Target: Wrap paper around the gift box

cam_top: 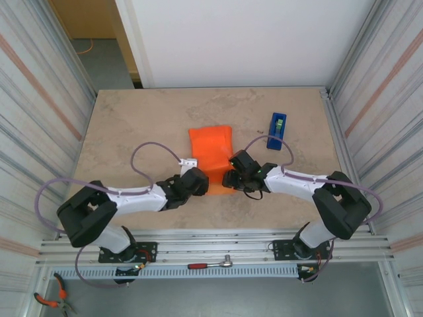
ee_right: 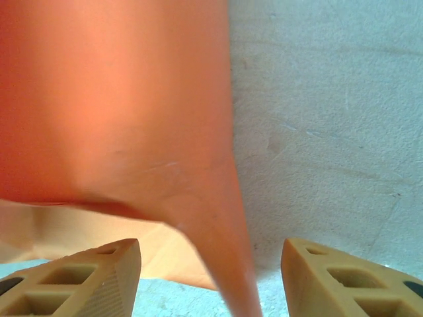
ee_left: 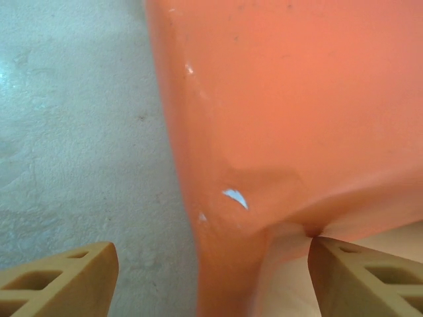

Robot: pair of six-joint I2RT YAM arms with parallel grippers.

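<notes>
I am on the near-end fold of the paper [cam_top: 211, 153]. Left tool [ee_left: 211, 264] and right tool [ee_right: 211, 261] both stand open astride its corner creases. Next, I judge: close, then tuck inward.

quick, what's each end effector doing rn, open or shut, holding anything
left end effector: open, paper between its jaws, not clamped
right end effector: open, paper between its jaws, not clamped

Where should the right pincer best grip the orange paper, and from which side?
Grip the narrow raised fold of the paper at its near right corner, from the near side: that ridge stands off the table between the open right pincer's fingers.
</notes>
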